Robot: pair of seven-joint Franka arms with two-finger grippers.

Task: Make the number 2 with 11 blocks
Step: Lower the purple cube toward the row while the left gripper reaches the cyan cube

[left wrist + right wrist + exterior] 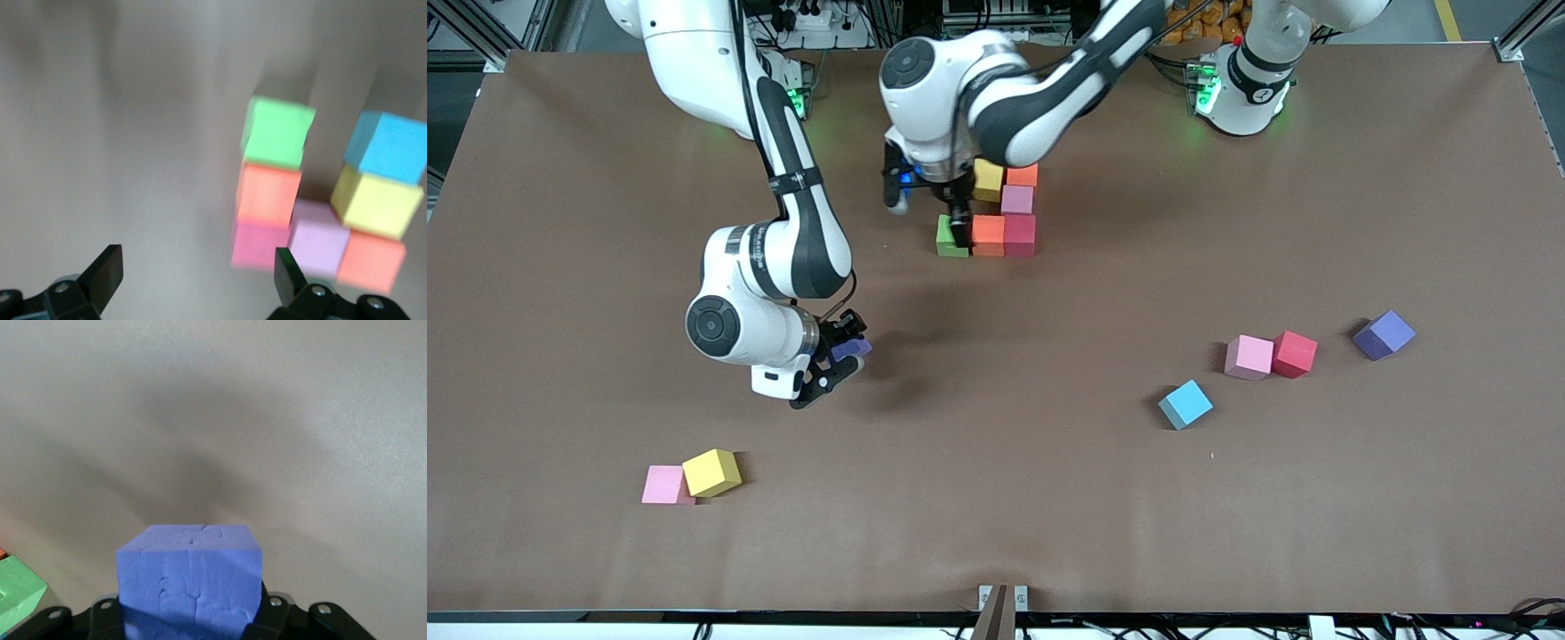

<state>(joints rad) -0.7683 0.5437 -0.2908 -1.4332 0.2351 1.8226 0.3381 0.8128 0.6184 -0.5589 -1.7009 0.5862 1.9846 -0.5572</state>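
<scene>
A cluster of blocks lies on the table near the robots' bases: green (pixel 951 236), orange (pixel 988 236) and crimson (pixel 1020 236) in a row, with mauve (pixel 1017 199), yellow (pixel 989 180) and another orange (pixel 1023 175) farther from the front camera. The left wrist view adds a blue block (pixel 388 147) beside the yellow one (pixel 377 201). My left gripper (pixel 927 216) (pixel 197 270) hangs open and empty over the green end of the cluster. My right gripper (pixel 838 360) (pixel 190 620) is shut on a purple block (pixel 852 348) (pixel 190 577), lifted over bare table.
Loose blocks lie nearer the front camera. A pink one (pixel 665 485) touches a yellow one (pixel 711 472) toward the right arm's end. Light blue (pixel 1185 404), pink (pixel 1248 356), red (pixel 1294 354) and purple (pixel 1384 334) blocks lie toward the left arm's end.
</scene>
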